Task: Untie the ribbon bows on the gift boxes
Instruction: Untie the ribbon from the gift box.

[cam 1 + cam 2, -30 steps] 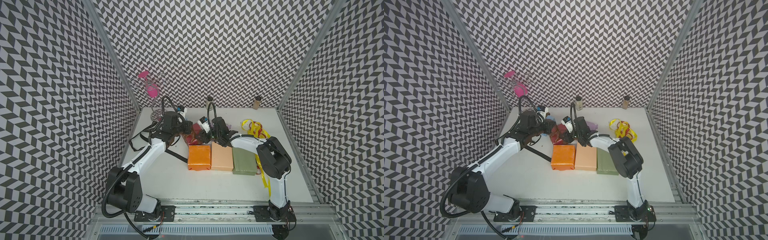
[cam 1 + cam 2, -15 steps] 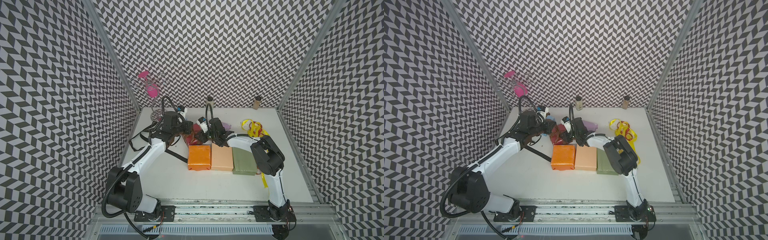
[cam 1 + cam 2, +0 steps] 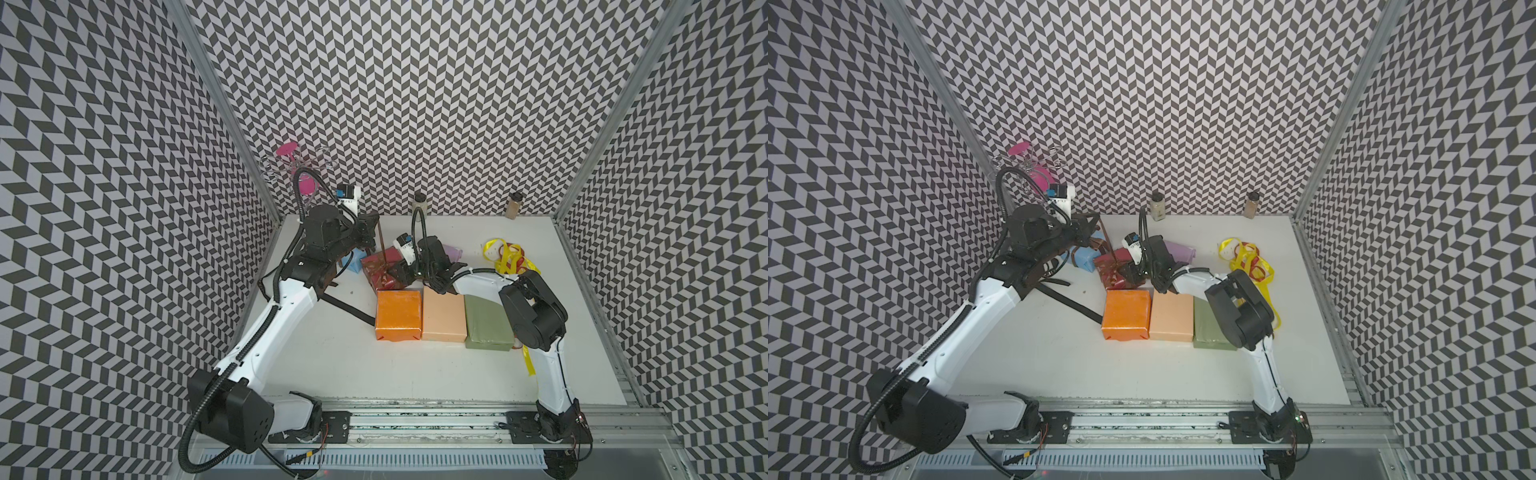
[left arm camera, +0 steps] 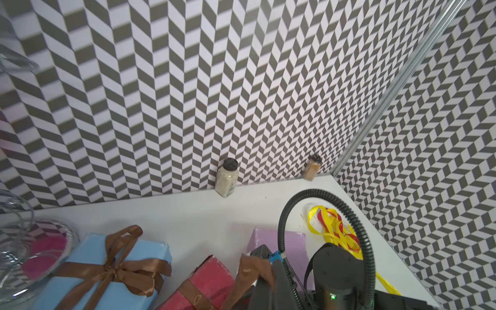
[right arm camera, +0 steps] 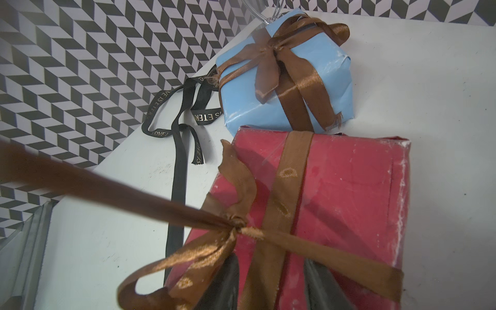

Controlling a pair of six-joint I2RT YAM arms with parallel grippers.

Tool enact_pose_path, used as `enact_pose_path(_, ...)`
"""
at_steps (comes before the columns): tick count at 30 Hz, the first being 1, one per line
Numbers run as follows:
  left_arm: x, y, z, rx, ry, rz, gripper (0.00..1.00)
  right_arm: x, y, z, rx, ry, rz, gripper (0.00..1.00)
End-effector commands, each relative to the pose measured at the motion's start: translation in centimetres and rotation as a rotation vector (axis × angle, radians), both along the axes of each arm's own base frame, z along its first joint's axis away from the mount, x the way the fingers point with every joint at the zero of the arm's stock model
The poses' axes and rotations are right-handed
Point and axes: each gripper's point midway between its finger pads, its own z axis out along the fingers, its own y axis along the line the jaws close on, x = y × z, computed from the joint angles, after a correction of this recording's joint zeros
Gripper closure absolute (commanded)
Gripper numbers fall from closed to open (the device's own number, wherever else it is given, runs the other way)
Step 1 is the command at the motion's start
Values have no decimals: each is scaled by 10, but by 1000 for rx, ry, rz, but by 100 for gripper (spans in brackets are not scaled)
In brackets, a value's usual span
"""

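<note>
A white worktop (image 3: 332,374) stands inside patterned walls, and two robot arms reach in from its near edge toward the far left corner. Three gift boxes sit in a touching row at the centre, none with a ribbon: an orange box (image 3: 398,313), a peach box (image 3: 444,311) and an olive box (image 3: 486,324). Behind them lie a lilac box (image 3: 453,252), also bare, a dark red box (image 5: 349,201) and, just beyond that, a light blue box (image 5: 330,72).

The left tool (image 3: 374,224) is clamped on one tail of the brown ribbon (image 5: 107,193) tied round the dark red box. In the last half second it has risen, so the tail now runs taut from the box up to it. The right tool (image 5: 271,264) sits low over the near end of the same box, its jaws apart on either side of the ribbon band. Whether it presses down I cannot tell.

Loose yellow and red ribbons (image 3: 505,255) are heaped at the far right. A black lettered ribbon (image 5: 177,174) lies on the worktop beside the light blue box, whose bow (image 5: 273,51) is fully tied and is probably the last one left.

On the dark red box the knot (image 5: 237,225) is not yet free and one loop (image 5: 193,252) remains, so this bow looks about half undone.
</note>
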Motion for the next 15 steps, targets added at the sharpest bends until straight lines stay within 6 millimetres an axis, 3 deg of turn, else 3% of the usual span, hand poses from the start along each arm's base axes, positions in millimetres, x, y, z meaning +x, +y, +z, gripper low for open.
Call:
enact_pose_path(1,-15,29,56,-25,-148,128,100,-7,-3,-36,-51,72,-10,59)
enact_pose_path(5,-34,51,77,-50,-214,201,100,-8,-2,-36,-47,75,-7,59)
enact_pose_path(8,-38,56,74,-52,-212,212,100,-8,-2,-34,-48,73,-4,59)
enact_pose_path(12,-34,52,47,-47,-152,198,97,-10,-5,-27,-57,55,8,58)
enact_pose_path(15,-25,51,13,-46,-87,202,97,-11,-8,-11,-61,16,11,58)
